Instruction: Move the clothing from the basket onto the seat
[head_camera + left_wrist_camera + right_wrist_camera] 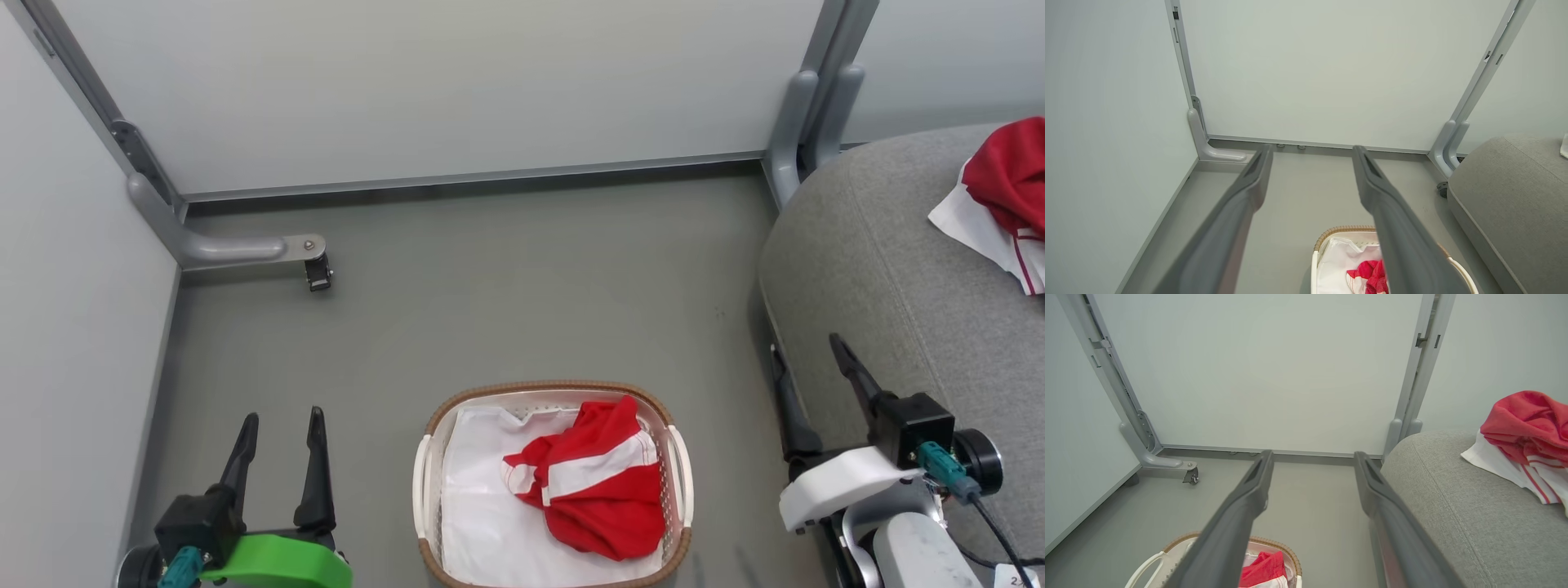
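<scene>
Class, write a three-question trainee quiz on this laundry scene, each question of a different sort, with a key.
1. True or false: the basket is empty.
2. What lies under the basket garment? A: white liner. B: grey towel. C: newspaper.
3. Fill in: the other garment lies on the ___.

Key
1. False.
2. A.
3. seat.
</scene>
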Motion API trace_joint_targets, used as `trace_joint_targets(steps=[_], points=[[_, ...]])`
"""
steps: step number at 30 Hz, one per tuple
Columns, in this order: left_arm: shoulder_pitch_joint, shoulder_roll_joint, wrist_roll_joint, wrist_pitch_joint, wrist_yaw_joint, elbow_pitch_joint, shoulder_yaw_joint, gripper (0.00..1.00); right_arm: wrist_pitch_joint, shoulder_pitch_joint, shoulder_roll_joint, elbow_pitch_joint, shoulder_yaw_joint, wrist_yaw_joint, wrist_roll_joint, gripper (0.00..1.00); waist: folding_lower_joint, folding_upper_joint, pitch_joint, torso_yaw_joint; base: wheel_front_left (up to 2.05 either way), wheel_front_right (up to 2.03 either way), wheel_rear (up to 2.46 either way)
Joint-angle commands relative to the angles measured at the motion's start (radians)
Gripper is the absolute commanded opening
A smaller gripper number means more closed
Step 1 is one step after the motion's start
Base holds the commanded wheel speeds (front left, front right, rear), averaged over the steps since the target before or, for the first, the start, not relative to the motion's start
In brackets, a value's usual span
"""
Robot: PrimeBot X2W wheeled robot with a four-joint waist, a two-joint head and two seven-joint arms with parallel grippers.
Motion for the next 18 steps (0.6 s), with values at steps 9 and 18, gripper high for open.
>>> trace_joint_targets(steps=[9,18], points=[[0.035,-0.033,0.040,-0.001,-0.039,0.013,0.040,1.00,-0.001,0.032,-0.002,-0.022,0.039,-0.001,0.034,1.00,0.0001,0.0000,-0.011,0.001,0.00,0.00,0.00],[0.034,-0.044,0.053,-0.001,-0.056,0.024,0.058,1.00,-0.001,0.031,-0.002,-0.007,0.049,-0.001,0.037,1.00,0.0001,0.0000,-0.013,-0.002,0.00,0.00,0.00]])
